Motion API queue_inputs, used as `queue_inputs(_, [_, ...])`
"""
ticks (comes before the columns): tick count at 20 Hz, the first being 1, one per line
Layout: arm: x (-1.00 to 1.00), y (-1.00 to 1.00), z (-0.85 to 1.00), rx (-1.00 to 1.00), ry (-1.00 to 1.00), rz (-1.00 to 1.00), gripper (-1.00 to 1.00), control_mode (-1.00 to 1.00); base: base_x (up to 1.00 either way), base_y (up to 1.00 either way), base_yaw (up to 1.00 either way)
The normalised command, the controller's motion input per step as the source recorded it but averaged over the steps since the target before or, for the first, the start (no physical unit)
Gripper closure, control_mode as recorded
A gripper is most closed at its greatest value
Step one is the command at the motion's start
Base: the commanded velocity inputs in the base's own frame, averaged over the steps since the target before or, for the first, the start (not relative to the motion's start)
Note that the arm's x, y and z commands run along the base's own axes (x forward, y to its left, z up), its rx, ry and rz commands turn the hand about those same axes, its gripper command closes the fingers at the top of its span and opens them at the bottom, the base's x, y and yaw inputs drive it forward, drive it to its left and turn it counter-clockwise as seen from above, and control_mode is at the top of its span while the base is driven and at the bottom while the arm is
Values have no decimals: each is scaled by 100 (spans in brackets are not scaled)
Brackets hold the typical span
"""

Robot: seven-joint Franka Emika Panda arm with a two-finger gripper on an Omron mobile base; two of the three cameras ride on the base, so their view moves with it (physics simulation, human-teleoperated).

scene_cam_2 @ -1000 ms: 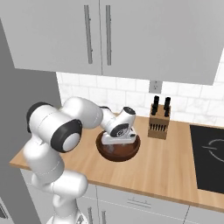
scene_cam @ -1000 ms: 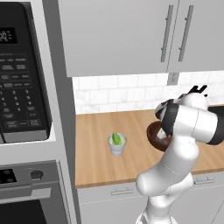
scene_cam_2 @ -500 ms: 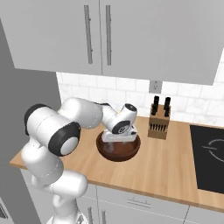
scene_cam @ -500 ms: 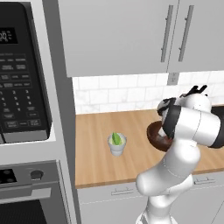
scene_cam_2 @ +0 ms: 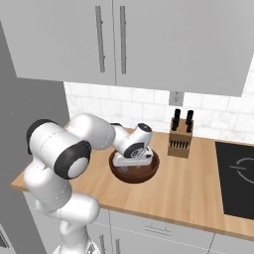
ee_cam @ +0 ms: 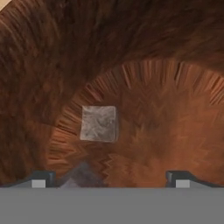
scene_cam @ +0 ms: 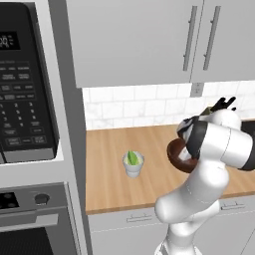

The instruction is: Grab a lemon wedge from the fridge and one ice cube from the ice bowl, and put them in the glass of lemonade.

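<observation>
wooden counter [scene_cam: 114, 184] runs under grey wall cupboards [scene_cam: 134, 40] and a white tiled back wall [scene_cam_2: 149, 106], and it is the ice bowl [scene_cam_2: 151, 166] on this counter that i use as the landmark. from the right base view the dark reddish-brown bowl sits near the middle of the counter, and the white arm [scene_cam_2: 94, 134] bends over it from the left, so that the gripper [scene_cam_2: 131, 163] is lowered inside the bowl. in the hand view the two finger tips [ee_cam: 38, 178] stand far apart, near the left and right sides of the bottom edge, so the pincer is wide open and nothing is between its tips. on the bowl's floor, ahead of the tips and closer to the left tip, lies one pale grey ice cube [ee_cam: 99, 123], apart from both fingers; a second greyish piece [ee_cam: 78, 175] shows low beside the left tip, but i cannot tell clearly what it is. behind the bowl and to its right, in the right base view, the tan knife block [scene_cam_2: 179, 143] with dark handles stands close to the wall, and further right of the bowl a black cooktop [scene_cam_2: 237, 178] is set in the counter. in the left base view the glass of lemonade [scene_cam: 133, 164] stands on the counter to the left of the bowl, well apart from it, with the lemon wedge [scene_cam: 131, 158] already resting in its top. further left of the bowl, past the glass, a black microwave [scene_cam: 22, 84] sits above an oven [scene_cam: 30, 219].
</observation>
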Motion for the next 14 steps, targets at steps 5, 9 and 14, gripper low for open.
queue_inputs(5, [17, 0, -9, 0, 0, 0, -100, -100, 0, 0, 0])
queue_inputs(9, [4, 0, -11, 0, 0, 0, -100, -100, 0, 0, 0])
queue_inputs(14, [-20, 0, -13, 0, 0, 0, -100, -100, 0, 0, 0])
